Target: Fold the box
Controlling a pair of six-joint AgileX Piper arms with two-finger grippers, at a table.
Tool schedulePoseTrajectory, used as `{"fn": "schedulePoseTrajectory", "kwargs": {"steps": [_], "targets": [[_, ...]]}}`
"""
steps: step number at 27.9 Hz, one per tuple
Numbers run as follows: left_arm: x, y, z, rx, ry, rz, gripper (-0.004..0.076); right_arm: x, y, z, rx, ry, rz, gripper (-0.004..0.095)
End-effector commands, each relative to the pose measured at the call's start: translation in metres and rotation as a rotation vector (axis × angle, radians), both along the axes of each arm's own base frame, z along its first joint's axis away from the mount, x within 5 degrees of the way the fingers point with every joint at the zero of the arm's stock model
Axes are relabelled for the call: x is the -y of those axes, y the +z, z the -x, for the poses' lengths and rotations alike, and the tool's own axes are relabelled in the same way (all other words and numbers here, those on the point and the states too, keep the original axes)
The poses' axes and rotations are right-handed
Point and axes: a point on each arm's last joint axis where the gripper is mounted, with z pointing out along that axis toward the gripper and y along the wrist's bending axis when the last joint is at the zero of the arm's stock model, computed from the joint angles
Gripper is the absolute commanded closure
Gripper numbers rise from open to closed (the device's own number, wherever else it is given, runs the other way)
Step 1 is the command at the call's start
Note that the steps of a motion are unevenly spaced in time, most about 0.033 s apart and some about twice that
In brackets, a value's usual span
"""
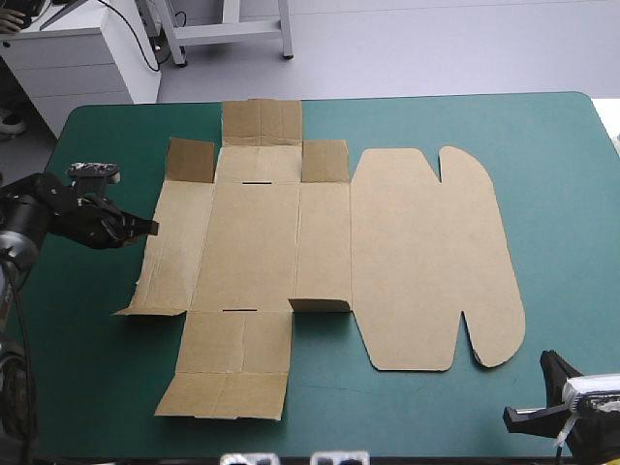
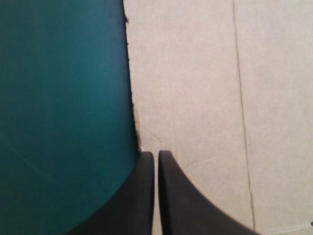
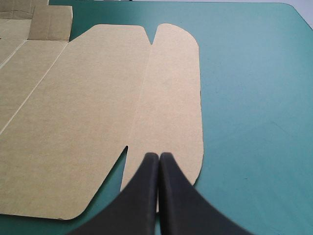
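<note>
You are looking at the very start of the fold. The flat cut sheet of brown cardboard that is the box is lying spread across the middle of the teal-green tabletop. Its rounded lid panel is reaching toward the right of the frame, and only a few small flaps along its upper edge and at lower centre are standing up a little. Your left hand is sitting at the left of the frame, its black fingers clenched into one point right at the outer edge of the box's left side panel, with no board showing between them. Your right hand is hanging clenched and empty at the lower right corner, near the lid's rounded end. I am judging the left wall to be the step in hand. The next move is calling for that left hand to release, take the panel's edge and swing it up along its crease without dragging the sheet.
</note>
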Motion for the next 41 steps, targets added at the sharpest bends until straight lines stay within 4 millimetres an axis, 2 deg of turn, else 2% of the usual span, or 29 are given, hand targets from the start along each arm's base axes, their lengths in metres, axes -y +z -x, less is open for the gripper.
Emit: {"fn": "schedulePoseTrajectory", "kwargs": {"steps": [1, 7, 14, 17, 23, 25, 27, 33, 36, 41], "targets": [[-0.025, 0.006, -0.002, 0.057, -0.031, 0.13, 0.071, 0.0, 0.012, 0.001, 0.092, -0.01, 0.002, 0.0922], [-0.052, -0.023, -0.002, -0.032, -0.11, 0.348, 0.071, 0.0, 0.012, 0.001, 0.092, -0.01, 0.002, 0.0922], [-0.057, -0.051, -0.009, -0.118, -0.122, 0.415, 0.0685, 0.0, 0.012, 0.001, 0.092, -0.01, 0.002, 0.0922], [-0.056, -0.053, -0.01, -0.133, -0.155, 0.427, 0.0582, 0.0, 0.012, 0.001, 0.092, -0.01, 0.002, 0.0922], [-0.056, -0.051, -0.015, -0.095, -0.132, 0.459, 0.0299, 0.0, 0.012, 0.001, 0.092, -0.01, 0.002, 0.0922], [-0.056, -0.054, -0.016, -0.11, -0.118, 0.475, 0.0258, 0.0, 0.012, 0.001, 0.092, -0.01, 0.002, 0.0922], [-0.055, -0.057, -0.016, -0.133, -0.11, 0.496, 0.0258, 0.0, 0.012, 0.001, 0.092, -0.01, 0.002, 0.0922], [-0.043, -0.059, -0.022, -0.149, -0.102, 0.592, 0.0258, 0.0, 0.012, 0.001, 0.092, -0.01, 0.002, 0.0922], [-0.018, -0.06, -0.027, -0.186, -0.157, 0.592, 0.0258, 0.0, 0.012, 0.001, 0.092, -0.01, 0.002, 0.0922], [0.009, -0.06, -0.03, -0.239, -0.187, 0.596, 0.026, 0.0, 0.012, 0.001, 0.091, -0.011, 0.0, 0.0922]]}}
